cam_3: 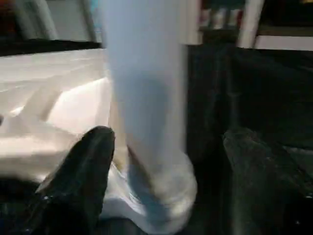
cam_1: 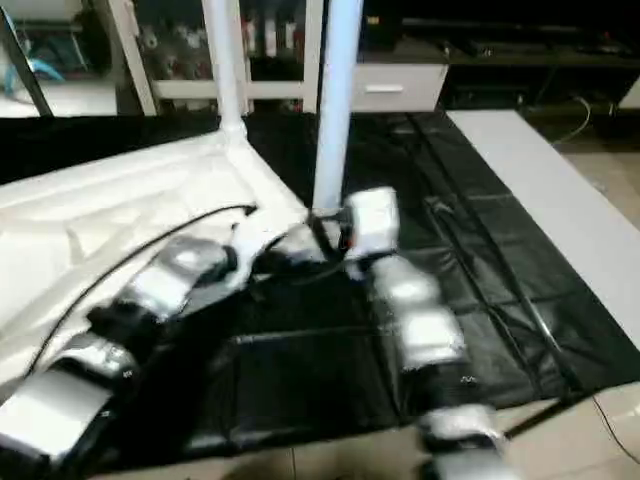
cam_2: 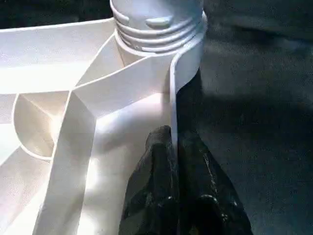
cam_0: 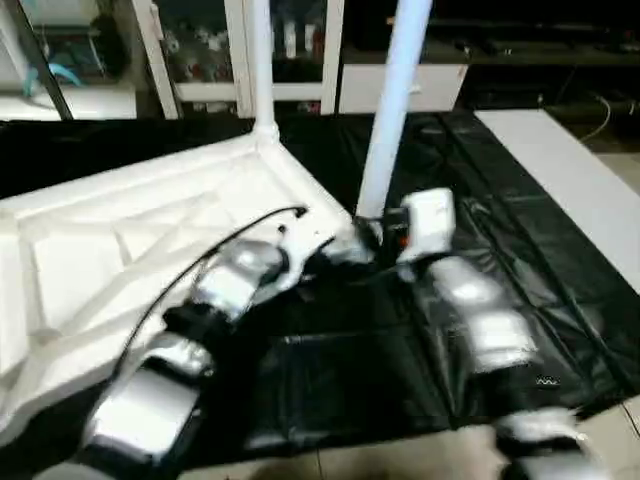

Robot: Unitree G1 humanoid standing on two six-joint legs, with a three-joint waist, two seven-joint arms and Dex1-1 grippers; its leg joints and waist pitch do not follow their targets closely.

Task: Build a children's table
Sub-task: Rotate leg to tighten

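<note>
Two white legs stand upright in the corner sockets of the white table top (cam_0: pixel 130 240), which lies upside down with its ribbed underside facing up on the black-covered surface (cam_0: pixel 480 230). The near leg (cam_0: pixel 392 110) rises from the corner closest to the robot's arms, and its long axis is almost vertical, leaning a little at the upper end. The far leg (cam_0: pixel 260 60) stands at the next corner behind it, also vertical.

From the head views the top reaches from this near corner toward the robot's left, and both arms meet at the foot of the near leg. The left wrist view gives what the head views do not: the threaded foot of the leg (cam_2: pixel 156 24) sits in the round socket, and the left tool (cam_2: pixel 174 147) is pressed together on the thin edge wall of the top (cam_2: pixel 172 98), just beside this socket. The right wrist view shows the right tool (cam_3: pixel 164 161) spread wide, with one black finger (cam_3: pixel 83 171) on each side of the near leg, apart from it.
</note>
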